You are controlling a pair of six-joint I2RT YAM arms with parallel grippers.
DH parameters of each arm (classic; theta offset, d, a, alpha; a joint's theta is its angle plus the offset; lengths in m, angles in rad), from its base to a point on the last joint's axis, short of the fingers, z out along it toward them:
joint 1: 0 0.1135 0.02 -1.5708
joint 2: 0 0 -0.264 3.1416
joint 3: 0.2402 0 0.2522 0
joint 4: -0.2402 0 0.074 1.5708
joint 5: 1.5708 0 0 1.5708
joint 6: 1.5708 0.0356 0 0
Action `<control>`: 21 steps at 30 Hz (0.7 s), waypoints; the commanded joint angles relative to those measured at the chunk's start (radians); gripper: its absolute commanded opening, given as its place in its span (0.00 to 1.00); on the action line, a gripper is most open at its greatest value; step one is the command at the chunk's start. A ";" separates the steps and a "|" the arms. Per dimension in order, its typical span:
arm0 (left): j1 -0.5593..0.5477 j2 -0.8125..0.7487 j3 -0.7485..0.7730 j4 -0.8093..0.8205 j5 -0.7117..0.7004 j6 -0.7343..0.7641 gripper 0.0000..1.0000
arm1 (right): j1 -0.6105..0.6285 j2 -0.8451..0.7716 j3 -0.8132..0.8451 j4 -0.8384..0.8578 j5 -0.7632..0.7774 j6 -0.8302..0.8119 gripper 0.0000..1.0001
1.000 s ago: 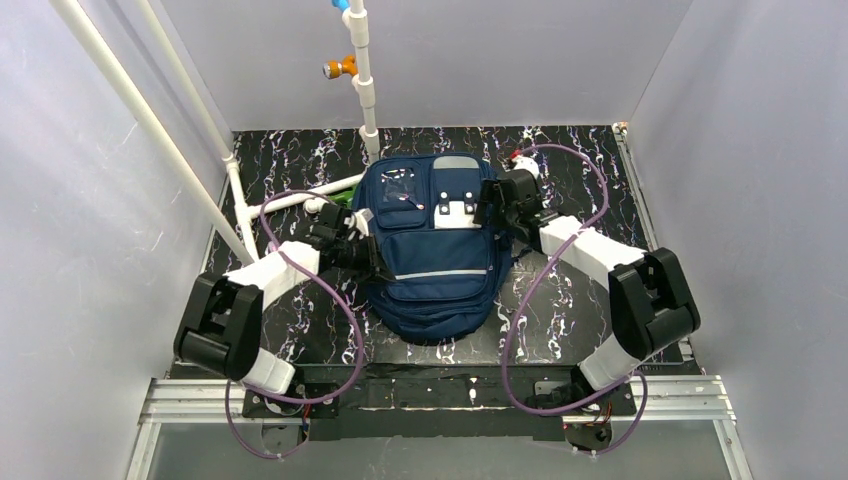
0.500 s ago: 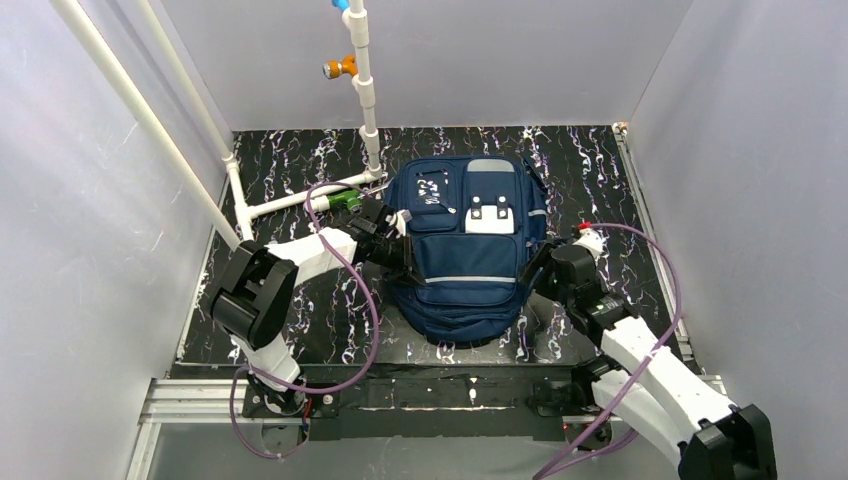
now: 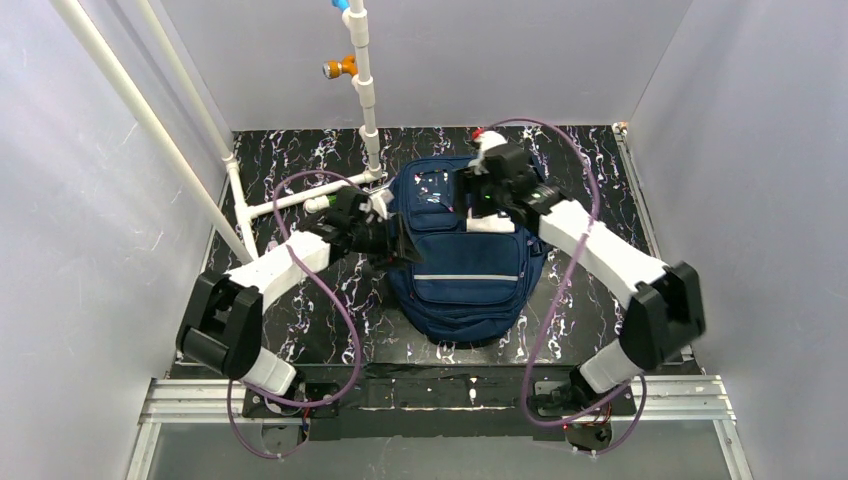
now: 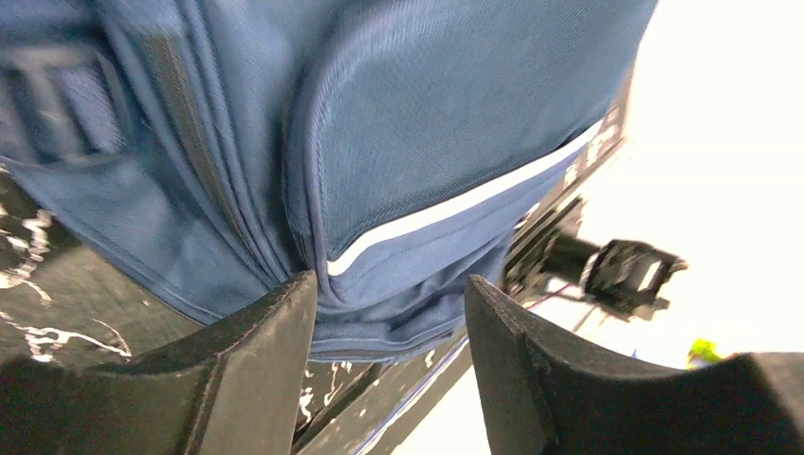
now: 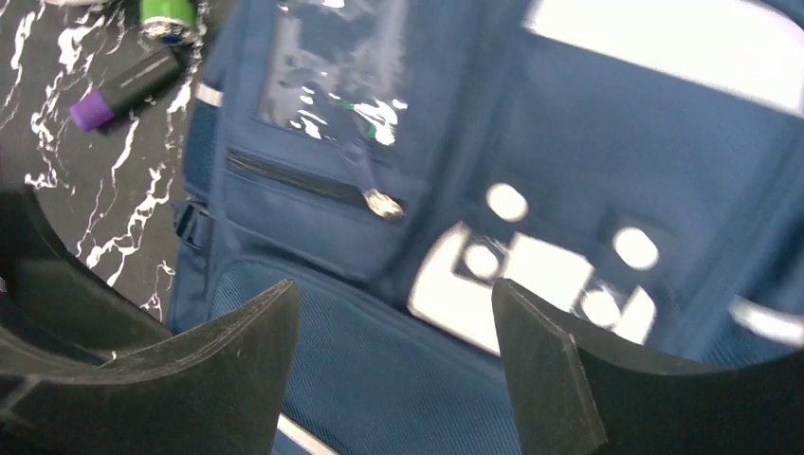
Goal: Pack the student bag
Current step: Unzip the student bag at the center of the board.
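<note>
The student bag [image 3: 465, 275] is a navy blue backpack lying flat in the middle of the table, front side up, with a white reflective strip [image 3: 464, 277] across it. My left gripper [image 3: 398, 240] is at the bag's left side. In the left wrist view its jaws [image 4: 391, 284] stand apart, the bag's side seam [image 4: 379, 190] just beyond the tips, nothing clamped. My right gripper [image 3: 482, 197] hovers over the bag's upper front. It is open [image 5: 396, 289] above the clear pocket window [image 5: 337, 66] and the white patch [image 5: 531, 275].
A white pipe frame [image 3: 290, 198] runs along the table's left and rises at the back. A purple-capped marker [image 5: 123, 90] and a green object [image 5: 169, 11] lie on the marble top left of the bag. Grey walls close in on both sides.
My left gripper went from shut to open beside the bag. The bag slid to the right. My right arm pulled back, then swung forward over the bag's top.
</note>
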 commanded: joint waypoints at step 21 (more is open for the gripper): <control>0.160 0.290 0.236 0.284 -0.092 -0.182 0.49 | 0.176 0.441 0.385 -0.072 0.292 -0.355 0.54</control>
